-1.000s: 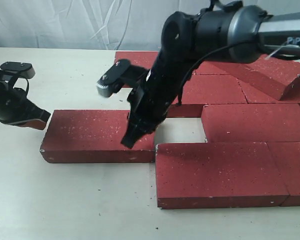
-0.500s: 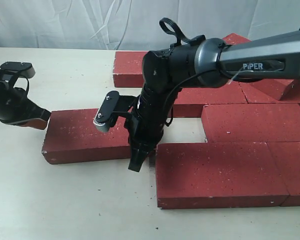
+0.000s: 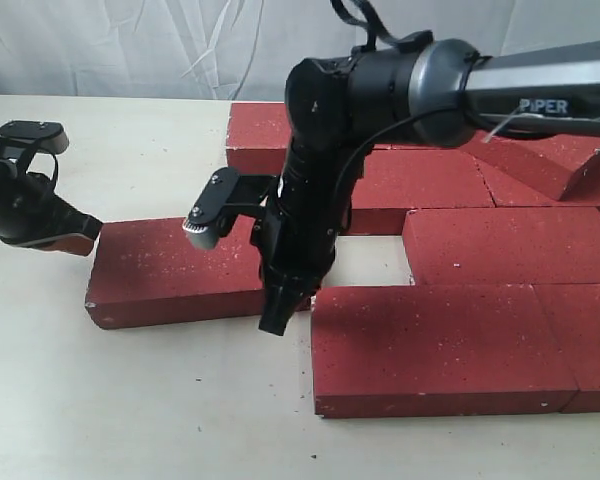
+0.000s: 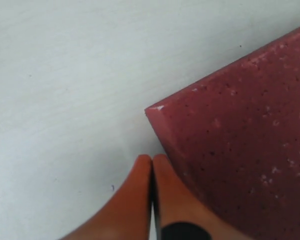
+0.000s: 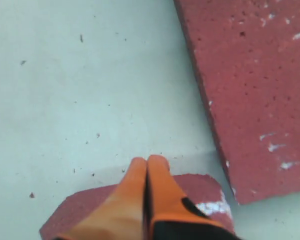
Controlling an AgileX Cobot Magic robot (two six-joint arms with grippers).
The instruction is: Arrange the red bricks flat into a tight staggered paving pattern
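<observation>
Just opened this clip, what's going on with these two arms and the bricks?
Two robot arms are paving a pale table with rough dark-red rectangular bricks. Most lie flat together on the right, though a tilted brick leans at the back right. One loose brick lies to the left, a small gap off the front brick. The right gripper, shut, points down at the loose brick's right end by that gap; the left gripper, also shut, sits at its left end. Neither holds anything.

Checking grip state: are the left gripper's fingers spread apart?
No, the left gripper is pinched shut, empty, beside the corner of a red brick.
</observation>
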